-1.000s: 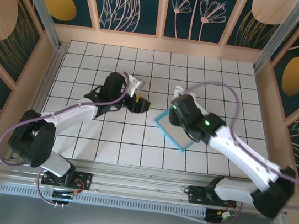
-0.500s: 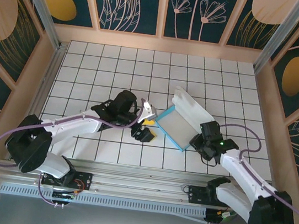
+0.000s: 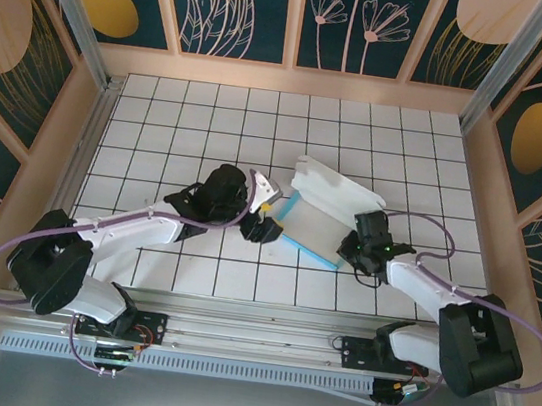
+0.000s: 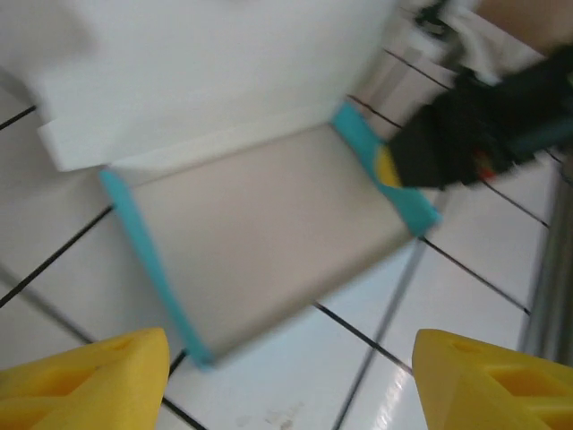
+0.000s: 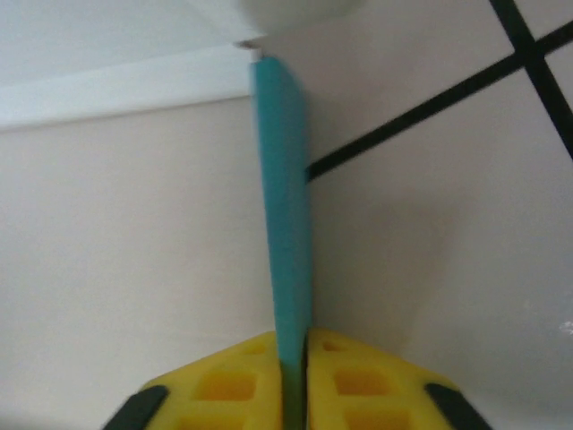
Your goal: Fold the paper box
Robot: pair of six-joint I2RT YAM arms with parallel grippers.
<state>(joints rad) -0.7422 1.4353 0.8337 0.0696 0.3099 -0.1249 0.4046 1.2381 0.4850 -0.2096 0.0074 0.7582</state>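
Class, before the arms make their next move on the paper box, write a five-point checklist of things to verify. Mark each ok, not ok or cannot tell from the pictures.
1. Right gripper grips the paper box: ok, it is shut on the upright turquoise side wall.
2. Left gripper is ready to grasp: ok, its yellow fingers stand apart with nothing between them.
3. Left gripper faces the box: ok, the opposite turquoise edge lies just ahead of it.
4. Big white flap is folded over: not ok, it is open and not over the base.
5. That opposite edge stands fully upright: cannot tell, the view is blurred.
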